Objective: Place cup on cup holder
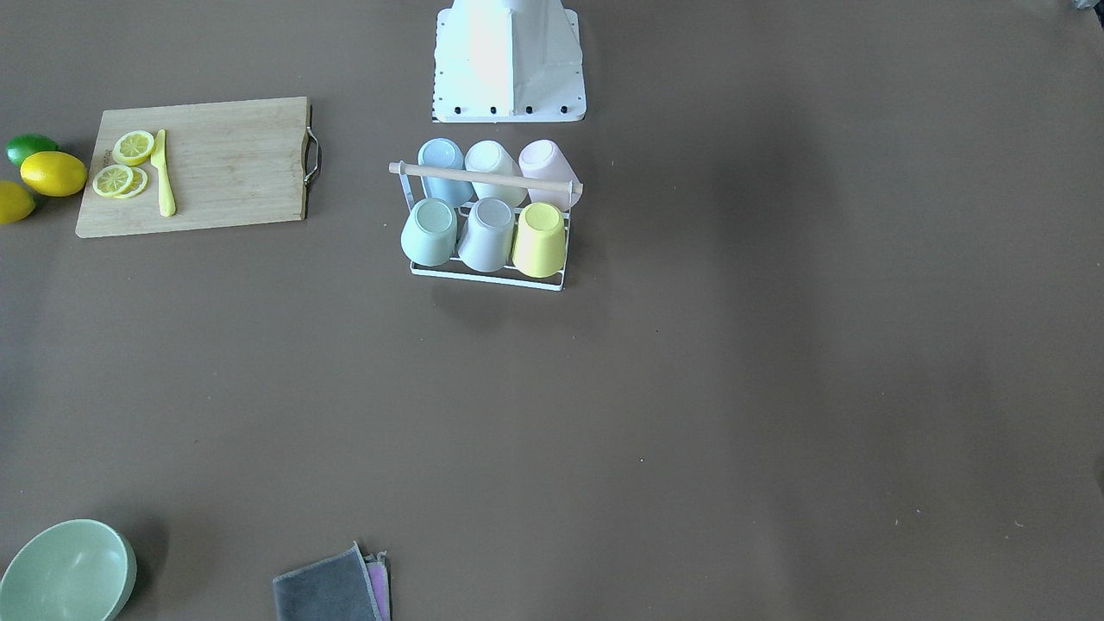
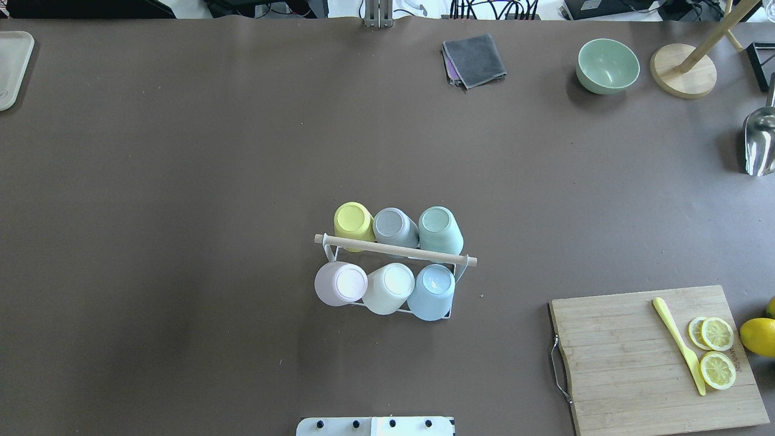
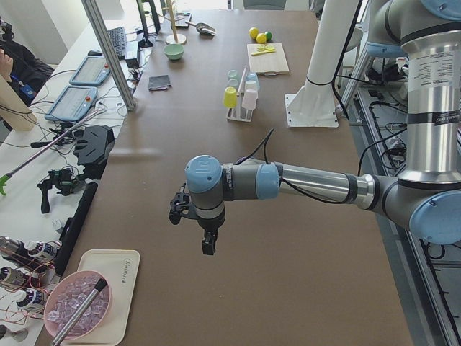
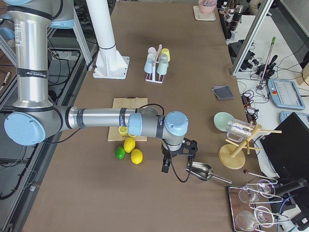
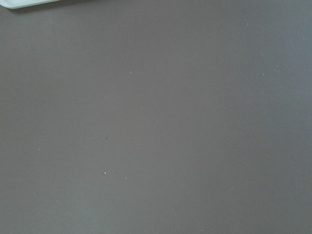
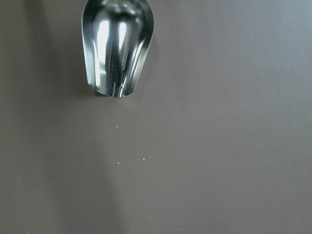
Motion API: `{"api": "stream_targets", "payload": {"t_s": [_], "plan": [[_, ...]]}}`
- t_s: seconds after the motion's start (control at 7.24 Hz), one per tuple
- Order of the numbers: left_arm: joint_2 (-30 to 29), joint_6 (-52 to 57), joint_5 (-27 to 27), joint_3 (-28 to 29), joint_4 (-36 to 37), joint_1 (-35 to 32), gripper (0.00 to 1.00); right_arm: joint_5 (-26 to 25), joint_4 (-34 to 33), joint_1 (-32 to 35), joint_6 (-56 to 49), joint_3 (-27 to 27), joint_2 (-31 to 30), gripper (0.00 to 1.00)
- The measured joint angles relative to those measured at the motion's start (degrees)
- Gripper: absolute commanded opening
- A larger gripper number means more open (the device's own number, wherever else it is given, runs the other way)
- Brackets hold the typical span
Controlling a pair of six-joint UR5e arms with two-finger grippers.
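The cup holder [image 2: 393, 249], a white wire rack with a wooden rod across its top, stands mid-table near the robot base [image 1: 509, 60]. Several pastel cups sit upside down on its prongs, among them a yellow cup [image 2: 353, 221], a blue cup [image 2: 432, 292] and a pink cup [image 2: 339, 284]. My left gripper [image 3: 207, 245] hangs over bare table far off at the left end; it shows only in the exterior left view, so I cannot tell its state. Likewise my right gripper [image 4: 165, 166] hovers at the right end beside a metal scoop [image 6: 117, 44].
A cutting board [image 2: 623, 369] with lemon slices and a yellow knife lies at the near right, whole lemons [image 1: 53, 172] beside it. A green bowl [image 2: 607, 65], grey cloth [image 2: 475, 59] and wooden stand [image 2: 683, 69] sit along the far edge. A pale tray [image 2: 12, 66] is far left.
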Motion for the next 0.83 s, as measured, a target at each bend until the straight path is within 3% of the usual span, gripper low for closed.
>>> {"api": "stream_targets", "payload": {"t_s": [0.83], "plan": [[-0.48, -0.08, 0.02, 0.49, -0.44, -0.08, 0.98, 0.04, 0.0, 0.0, -0.04, 0.0, 0.0, 1.0]]}}
